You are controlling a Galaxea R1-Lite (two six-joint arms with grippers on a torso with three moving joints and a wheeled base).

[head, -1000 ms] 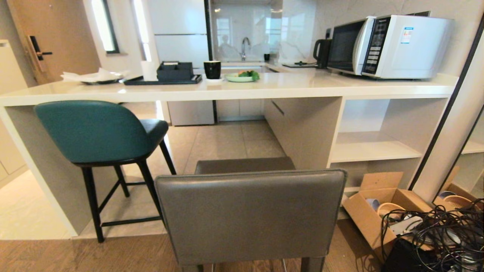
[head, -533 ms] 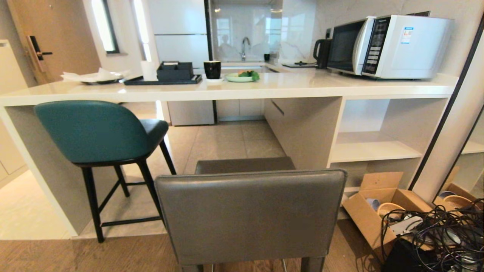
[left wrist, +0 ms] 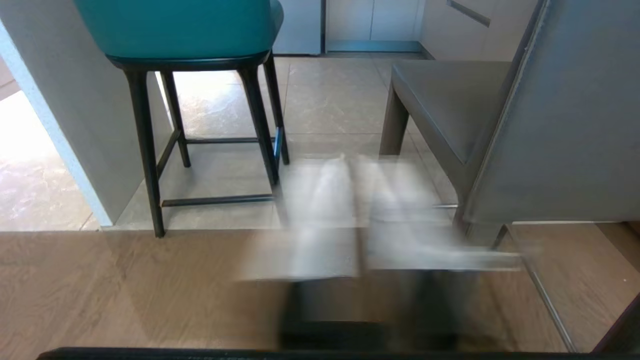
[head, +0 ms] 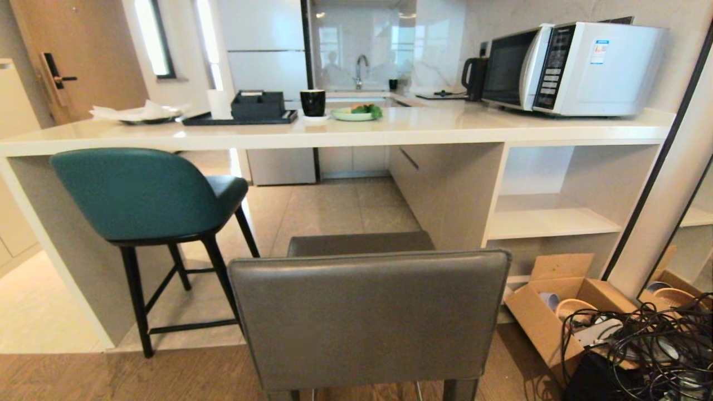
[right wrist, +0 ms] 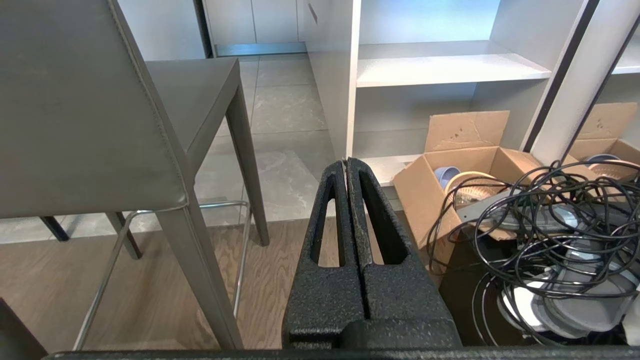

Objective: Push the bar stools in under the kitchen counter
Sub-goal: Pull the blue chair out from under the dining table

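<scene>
Fingers of the left gripper [left wrist: 357, 200] show only as a pale motion smear in the left wrist view; jaws read as closed together, nothing between them. It hangs low over the wood floor [left wrist: 125, 290], in the gap between the two stools, touching neither.

Left to right in the head view:
- Teal stool [head: 145, 195]: seat partly under the kitchen counter [head: 390, 131], curved back just outside the counter edge, close beside the white side panel [head: 50, 245]. Black legs stand on tile.
- Grey stool [head: 367, 312]: well out from the counter, square back nearest the camera, seat pointing toward the counter opening. Rear legs on wood floor.
- Open shelf cubbies [head: 551, 220] under the right part of the counter, microwave [head: 574, 67] on top above them.
- Cardboard box [head: 557, 312] and tangle of black cables [head: 646, 345] on the floor at far right.

Right gripper [right wrist: 347, 162]: black fingers [right wrist: 372, 210] pressed flat together, holding nothing. Sits low, to the right of the grey stool's back and near the cables, clear of both.
</scene>
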